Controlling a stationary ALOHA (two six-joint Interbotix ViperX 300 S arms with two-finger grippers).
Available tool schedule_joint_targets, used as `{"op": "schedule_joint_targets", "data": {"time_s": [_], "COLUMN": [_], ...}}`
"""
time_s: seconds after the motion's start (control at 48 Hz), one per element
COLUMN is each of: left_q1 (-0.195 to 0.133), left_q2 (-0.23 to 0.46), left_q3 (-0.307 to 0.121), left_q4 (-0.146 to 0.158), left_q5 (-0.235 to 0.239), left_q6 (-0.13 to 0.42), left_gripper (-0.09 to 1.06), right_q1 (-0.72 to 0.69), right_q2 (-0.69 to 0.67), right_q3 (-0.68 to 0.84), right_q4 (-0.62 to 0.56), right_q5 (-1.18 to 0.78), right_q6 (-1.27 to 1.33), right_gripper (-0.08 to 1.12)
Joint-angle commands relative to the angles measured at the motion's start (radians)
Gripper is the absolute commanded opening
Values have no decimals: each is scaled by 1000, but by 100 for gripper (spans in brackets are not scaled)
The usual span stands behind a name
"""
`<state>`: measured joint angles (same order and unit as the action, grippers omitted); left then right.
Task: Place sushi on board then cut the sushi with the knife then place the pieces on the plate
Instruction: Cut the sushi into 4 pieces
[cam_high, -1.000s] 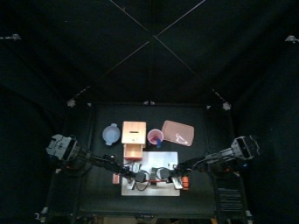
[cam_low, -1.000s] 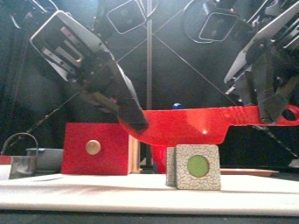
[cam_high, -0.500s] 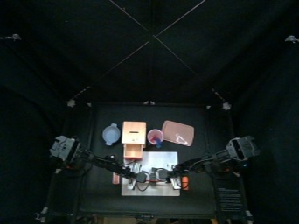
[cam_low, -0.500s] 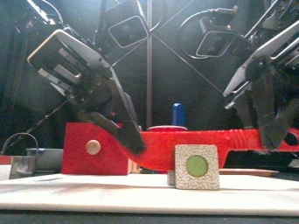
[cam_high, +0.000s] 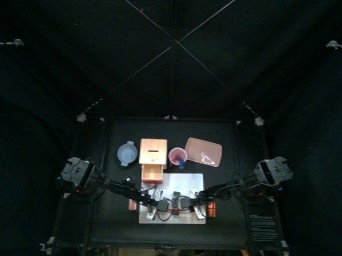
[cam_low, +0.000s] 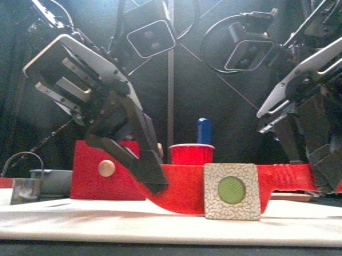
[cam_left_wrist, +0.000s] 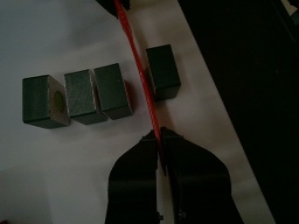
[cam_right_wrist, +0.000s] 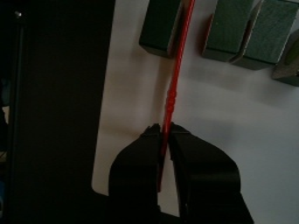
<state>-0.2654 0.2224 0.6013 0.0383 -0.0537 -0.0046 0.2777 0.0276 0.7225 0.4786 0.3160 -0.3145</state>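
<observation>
A red toy knife (cam_low: 287, 174) lies level across the white cutting board (cam_high: 179, 183), held at both ends. My left gripper (cam_left_wrist: 156, 140) is shut on one end and my right gripper (cam_right_wrist: 165, 131) on the other. In the left wrist view the blade (cam_left_wrist: 135, 66) runs between the dark green sushi blocks: three blocks (cam_left_wrist: 79, 94) sit together on one side and a single block (cam_left_wrist: 163, 72) on the other. The front view shows one block's end (cam_low: 234, 190), white rim with a green centre, standing on the board with the knife low behind it.
Behind the board stand the wooden box with a red drawer front (cam_low: 104, 168), a red cup (cam_low: 191, 153) holding a blue knife (cam_low: 203, 130), the blue-grey bowl (cam_high: 127, 154) at the back left and the pink tray (cam_high: 203, 151) at the back right.
Both grippers have come down together, lowering the red knife from above the sushi block to near board level between the blocks.
</observation>
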Motion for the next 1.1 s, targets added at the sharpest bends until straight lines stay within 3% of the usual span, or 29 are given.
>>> {"op": "schedule_joint_targets", "data": {"time_s": [0.021,0.188,0.396,0.542,0.75,1.104], "left_q1": [12,25,43,75,97,91], "left_q2": [-49,-80,-137,-152,-153,-153], "left_q3": [-17,-20,-17,-6,0,12], "left_q4": [5,20,74,109,123,118], "left_q5": [6,32,57,74,77,77], "left_q6": [5,6,6,6,6,5], "left_gripper": [35,35,35,35,35,35], "right_q1": [-2,-11,-48,-81,-106,-103], "right_q2": [-57,-94,-164,-183,-183,-170], "right_q3": [-29,-34,-41,-38,-44,-48], "right_q4": [-11,-51,-95,-133,-178,-149], "right_q5": [-3,18,67,81,104,106], "right_q6": [-8,-6,-6,-8,-9,-6], "right_gripper": [37,37,37,37,37,38]}}
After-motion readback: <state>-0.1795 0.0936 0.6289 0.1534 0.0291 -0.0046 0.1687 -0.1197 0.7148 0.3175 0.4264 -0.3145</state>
